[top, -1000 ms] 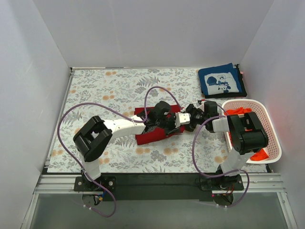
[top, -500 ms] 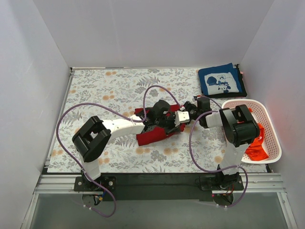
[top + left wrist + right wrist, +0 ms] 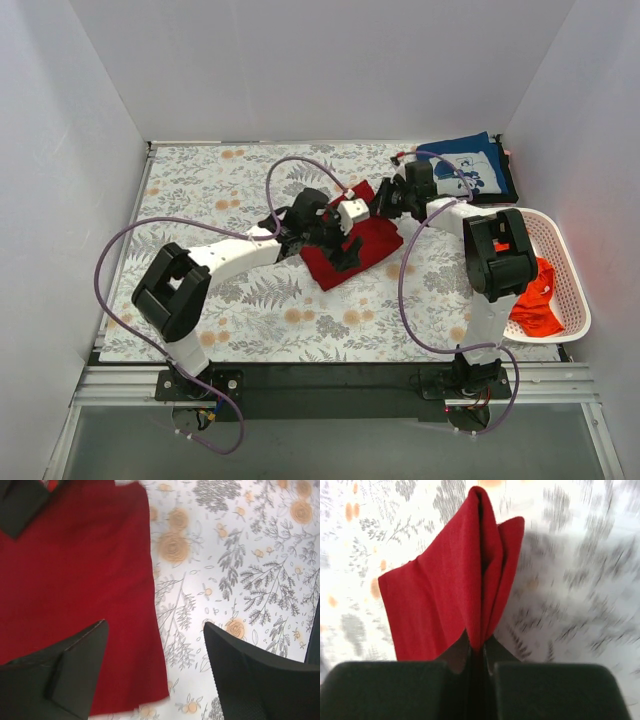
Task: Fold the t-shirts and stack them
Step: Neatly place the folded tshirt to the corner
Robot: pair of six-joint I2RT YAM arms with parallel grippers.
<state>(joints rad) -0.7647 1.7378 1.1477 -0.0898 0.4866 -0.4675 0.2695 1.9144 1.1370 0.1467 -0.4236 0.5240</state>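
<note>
The dark red t-shirt (image 3: 365, 245) lies folded on the floral cloth near the middle; in the left wrist view its edge (image 3: 75, 580) runs between my jaws. My left gripper (image 3: 345, 250) (image 3: 155, 672) hovers open over that near edge, holding nothing. My right gripper (image 3: 384, 204) (image 3: 480, 647) is shut on the red t-shirt's far right corner, and the cloth (image 3: 455, 590) hangs bunched from the pinch. A folded navy t-shirt (image 3: 462, 170) with white print rests at the back right. The orange-red t-shirt (image 3: 535, 305) lies crumpled in the basket.
The white perforated basket (image 3: 572, 275) stands at the right edge, beside my right arm's elbow. White walls close in the table on three sides. Purple cables loop above both arms. Floral cloth (image 3: 220, 190) covers the table top.
My left gripper has opened and let go of the red t-shirt. My right gripper has shut on its right corner and pulled it toward the back right; the shirt has shifted that way.
</note>
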